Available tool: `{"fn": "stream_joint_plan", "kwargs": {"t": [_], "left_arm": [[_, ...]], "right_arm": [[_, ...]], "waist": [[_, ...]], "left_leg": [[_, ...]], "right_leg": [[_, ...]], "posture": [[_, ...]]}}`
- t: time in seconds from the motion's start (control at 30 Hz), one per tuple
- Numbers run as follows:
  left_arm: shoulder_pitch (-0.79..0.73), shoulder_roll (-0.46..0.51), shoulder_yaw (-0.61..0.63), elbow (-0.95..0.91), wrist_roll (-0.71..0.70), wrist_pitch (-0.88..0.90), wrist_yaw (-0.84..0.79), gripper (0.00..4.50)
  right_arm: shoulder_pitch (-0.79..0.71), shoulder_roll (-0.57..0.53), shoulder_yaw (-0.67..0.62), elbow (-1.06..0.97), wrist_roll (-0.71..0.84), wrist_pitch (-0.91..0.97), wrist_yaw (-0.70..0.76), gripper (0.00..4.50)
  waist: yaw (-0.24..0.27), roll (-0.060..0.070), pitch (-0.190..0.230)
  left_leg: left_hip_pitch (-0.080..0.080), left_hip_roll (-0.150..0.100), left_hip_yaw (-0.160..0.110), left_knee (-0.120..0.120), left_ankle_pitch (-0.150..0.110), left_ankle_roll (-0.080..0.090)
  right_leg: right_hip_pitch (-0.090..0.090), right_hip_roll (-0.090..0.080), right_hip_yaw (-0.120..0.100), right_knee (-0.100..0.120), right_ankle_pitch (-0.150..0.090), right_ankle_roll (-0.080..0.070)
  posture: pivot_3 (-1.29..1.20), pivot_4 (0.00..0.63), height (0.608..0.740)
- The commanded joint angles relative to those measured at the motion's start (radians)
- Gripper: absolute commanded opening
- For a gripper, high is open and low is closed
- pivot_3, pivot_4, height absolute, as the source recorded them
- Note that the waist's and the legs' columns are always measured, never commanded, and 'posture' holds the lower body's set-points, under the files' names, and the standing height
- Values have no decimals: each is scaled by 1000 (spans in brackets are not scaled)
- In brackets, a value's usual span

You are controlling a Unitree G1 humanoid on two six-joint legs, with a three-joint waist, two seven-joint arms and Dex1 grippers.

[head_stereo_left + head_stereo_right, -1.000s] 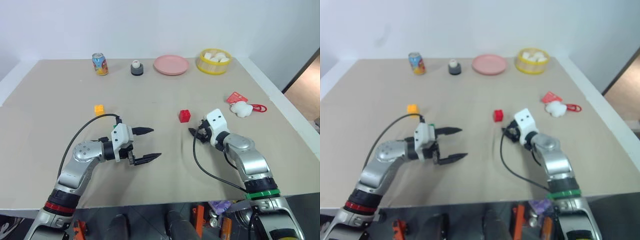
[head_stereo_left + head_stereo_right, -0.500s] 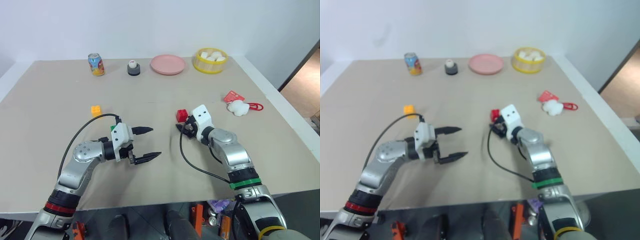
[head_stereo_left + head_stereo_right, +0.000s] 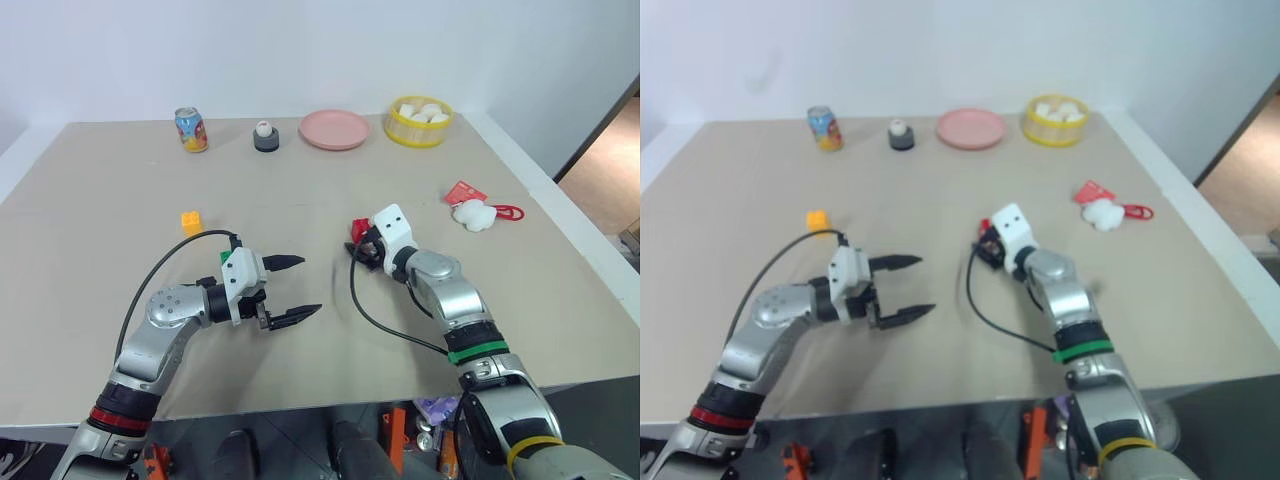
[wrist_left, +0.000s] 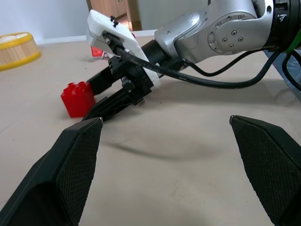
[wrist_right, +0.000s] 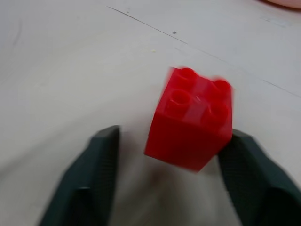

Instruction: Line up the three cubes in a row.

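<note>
On the tabletop point(image 3: 330, 290) we count three cubes: the yellow-orange cube point(image 3: 191, 220) left of centre, the green cube point(image 3: 226, 256) showing as a sliver just behind our left pincer point(image 3: 297, 288), and the red cube point(image 5: 191, 117) near the middle. Our left pincer hangs with its fingers spread wide, holding nothing. Our right pincer point(image 5: 162, 174) has its fingers apart on either side of the red cube, one finger point(image 5: 247, 172) touching it, the other point(image 5: 96, 162) still clear.
</note>
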Motion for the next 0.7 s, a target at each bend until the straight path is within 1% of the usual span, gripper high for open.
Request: {"fn": "stream_joint_plan", "kwargs": {"t": [0.03, 0.07, 0.1, 0.37, 0.43, 0.53, 0.7], "left_arm": [[5, -1, 17, -43, -8, -12, 8, 4500], [6, -2, 16, -45, -7, -12, 10, 4500], [8, -2, 16, -46, -6, -11, 12, 4500], [21, 3, 25, -63, -14, -8, 22, 4500], [34, 21, 39, -80, -28, -1, 14, 4500], [53, 55, 55, -94, -47, 1, -11, 4500], [73, 102, 62, -120, -75, 10, -63, 4500]], "right_arm": [[-22, -6, -17, 21, -3, -14, -9, 1585], [-24, -7, -18, 26, -4, -17, -9, 1297], [-25, -9, -18, 30, -5, -21, -9, 1207], [-45, -32, -21, 68, -13, -47, -3, 1207], [-35, -60, -51, 21, 53, -37, 91, 1207], [7, -138, -71, -78, 140, -12, 267, 1207], [139, -325, -44, -286, 240, 10, 579, 1207]], "waist": [[0, 0, 0], [0, 0, 0], [0, 0, 0], [1, 0, 0], [1, 0, 0], [5, 1, 1], [9, 1, 1]], "left_leg": [[0, 0, 0, 0, 0, 0], [0, 0, 0, 0, 0, 0], [0, 0, 0, 0, 0, 0], [0, 0, 0, 0, 0, 0], [-1, 0, 0, 0, 0, 0], [-2, 0, -1, 0, 0, 0], [-2, -1, -1, -6, -1, -1]], "right_leg": [[0, 0, 0, 0, 0, 0], [0, 0, 0, 0, 0, 0], [0, 0, 0, 0, 0, 0], [0, 0, 0, 0, 0, 0], [0, 0, 0, 0, 0, 0], [0, 0, 0, 0, -2, 1], [-1, -1, 0, -2, -6, 0]], "posture": [[0, 150, 740], [0, 150, 740], [0, 150, 740], [0, 150, 740], [0, 150, 740], [0, 150, 740], [0, 150, 740]]}}
